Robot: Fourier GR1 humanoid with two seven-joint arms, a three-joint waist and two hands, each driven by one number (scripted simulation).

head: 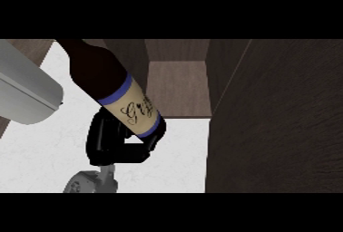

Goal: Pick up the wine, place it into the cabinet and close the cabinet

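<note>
Wine bottle (107, 74) is being clasped, tilted, by the left hand (110, 145) before the open cabinet (178, 88) — placing and closing undone.

The white surface (174, 154) is evenly and brightly lit, and no hard shadow is cast on it. The cabinet (281, 127) is left dim and brown-black, and the wine bottle (110, 77) is shown almost black, without glare.
</note>
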